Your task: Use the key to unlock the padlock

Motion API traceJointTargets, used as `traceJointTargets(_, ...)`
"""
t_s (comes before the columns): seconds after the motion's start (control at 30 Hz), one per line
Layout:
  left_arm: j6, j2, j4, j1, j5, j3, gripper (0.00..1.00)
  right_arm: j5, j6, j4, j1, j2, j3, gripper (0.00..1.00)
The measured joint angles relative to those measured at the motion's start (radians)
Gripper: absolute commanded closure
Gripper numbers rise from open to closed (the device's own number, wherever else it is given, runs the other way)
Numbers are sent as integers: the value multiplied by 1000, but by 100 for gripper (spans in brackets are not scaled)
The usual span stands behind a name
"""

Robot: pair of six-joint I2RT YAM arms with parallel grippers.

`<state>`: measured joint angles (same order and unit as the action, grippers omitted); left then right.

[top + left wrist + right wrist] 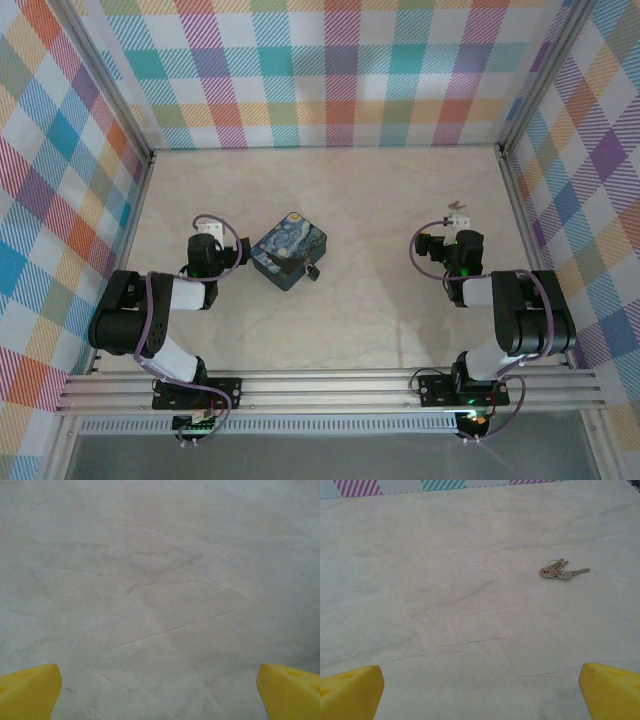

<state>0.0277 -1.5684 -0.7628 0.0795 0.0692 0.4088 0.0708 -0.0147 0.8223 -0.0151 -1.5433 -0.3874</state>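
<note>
My left fingers (27, 690) and right fingers (610, 690) both stand wide apart, empty, ready to grasp. The padlock (312, 271) sits against the near-right side of the painted box (290, 250). The key (560, 571) lies on the desk (445, 610) well right of that box, likely the right arm's pick.

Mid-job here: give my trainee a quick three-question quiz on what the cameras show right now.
1. True or false: the key lies unheld, ahead of the right gripper.
2. The padlock sits right by: A the painted box; B the key.
3. Fill in: the left gripper is ____ (open/shut).
Key: 1 true; 2 A; 3 open.
</note>
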Motion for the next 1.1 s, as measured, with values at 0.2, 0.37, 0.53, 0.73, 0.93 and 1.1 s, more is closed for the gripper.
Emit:
traceJointTargets(0.2,0,0,0,0,-1,0,0,0,0,0,0,0,0,0)
traceJointTargets(0.37,0,0,0,0,-1,0,0,0,0,0,0,0,0,0)
traceJointTargets(0.53,0,0,0,0,-1,0,0,0,0,0,0,0,0,0)
traceJointTargets(0.73,0,0,0,0,-2,0,0,0,0,0,0,0,0,0)
traceJointTargets(0.93,0,0,0,-13,-20,0,0,0,0,0,0,0,0,0)
traceJointTargets(1.1,-8,2,80,-27,-35,48,8,-16,1,-24,0,2,-10,1)
